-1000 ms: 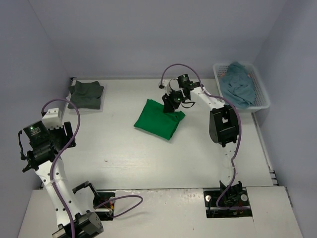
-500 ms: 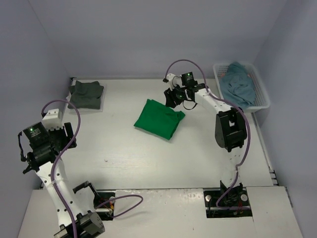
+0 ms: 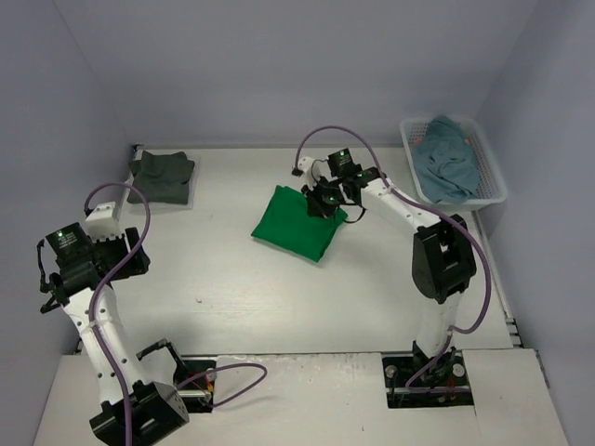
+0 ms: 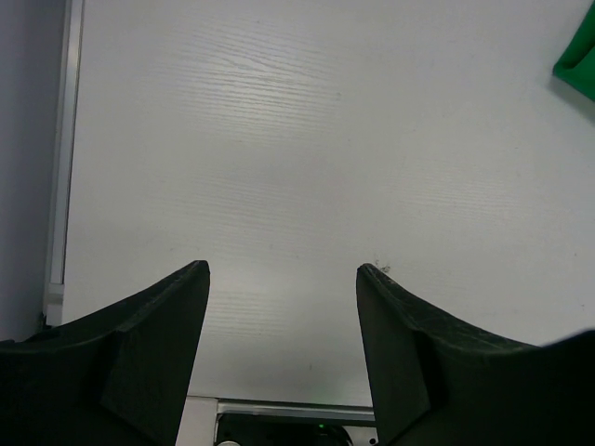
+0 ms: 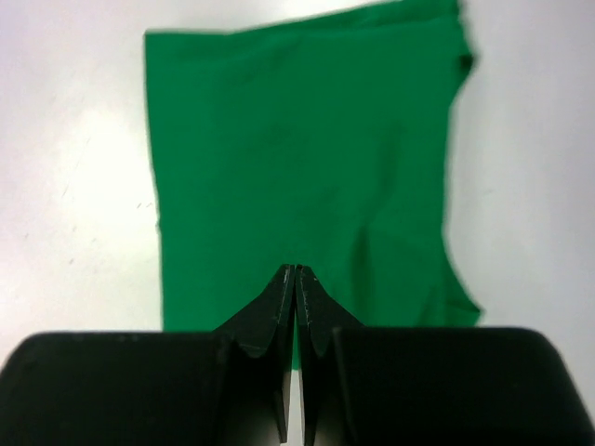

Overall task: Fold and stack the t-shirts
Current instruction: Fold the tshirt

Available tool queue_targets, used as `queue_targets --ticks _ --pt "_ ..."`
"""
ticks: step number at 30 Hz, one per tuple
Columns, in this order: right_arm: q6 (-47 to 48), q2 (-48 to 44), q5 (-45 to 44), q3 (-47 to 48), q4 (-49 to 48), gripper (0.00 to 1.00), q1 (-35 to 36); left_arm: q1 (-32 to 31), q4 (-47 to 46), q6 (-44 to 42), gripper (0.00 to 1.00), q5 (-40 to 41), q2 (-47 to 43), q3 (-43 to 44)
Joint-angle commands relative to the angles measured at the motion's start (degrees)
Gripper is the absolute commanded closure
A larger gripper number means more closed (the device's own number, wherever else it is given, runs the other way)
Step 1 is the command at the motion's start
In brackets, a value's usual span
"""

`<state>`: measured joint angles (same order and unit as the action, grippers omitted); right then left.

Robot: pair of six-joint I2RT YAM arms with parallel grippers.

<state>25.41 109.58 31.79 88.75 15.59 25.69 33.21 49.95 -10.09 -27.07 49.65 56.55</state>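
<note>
**Fig.** Top view w/ both wrist views.

- **Surface** [image 3: 232, 297]: white; carries two of the shirts.
- **Green t-shirt** [image 3: 296, 226]: lies at centre of surface, folded to a compact rectangle, set at a slant, well apart from the others.
  - Handling (judged): light, soft, limp, not fragile. Layers prob. slide on each other, & the packet will sag or fall open if lifted by one corner.
  - Best hold: pinch through all layers at a folded edge, or support two corners, one per claw. Carry low over the surface rather than swing.
- **Dark grey-green t-shirt** [image 3: 163, 177]: folded, at far-left corner of surface; likely the base of the stack.
- **Teal-blue t-shirt** [image 3: 448, 156]: crumpled in the basket [image 3: 494, 181] at far right, not yet folded.
- **Right arm** [image 3: 409, 209]: reaches fwd & leftward from its base, elbow raised, wrist bent down over the green shirt's far-right edge.
- **Left arm** [image 3: 102, 325]: stands upright at near left, wrist high, its camera looking down on bare surface. Only a corner of green cloth shows at upper right of that view.
- **Right claw** [image 5: 295, 271]: jaws shut tip to tip over the cloth, just inside its edge. Whether a fold is caught betw. them cannot be told.
- **Left claw** [image 4: 282, 274]: jaws apart, holding nothing, well apart from every shirt.
</note>
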Motion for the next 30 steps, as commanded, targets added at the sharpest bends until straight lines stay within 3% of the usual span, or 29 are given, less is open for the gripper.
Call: queue_targets --ticks 1,18,24,30 --pt "2.1 -0.9 0.2 -1.6 1.7 1.0 1.1 -0.5 -0.7 -0.9 0.41 -1.7 1.0 3.5" --pt "4.1 5.8 -2.1 -2.5 -5.0 1.0 -1.3 -2.3 -1.4 -1.6 0.41 1.1 3.3 3.2" --pt "4.9 9.7 0.6 -1.7 -5.6 1.0 -3.5 -10.4 -1.1 -3.3 0.41 3.6 6.3 4.0" --pt "6.4 13.4 2.3 -3.6 -7.5 1.0 -4.2 -24.8 0.4 -6.0 0.41 2.6 12.8 9.4"
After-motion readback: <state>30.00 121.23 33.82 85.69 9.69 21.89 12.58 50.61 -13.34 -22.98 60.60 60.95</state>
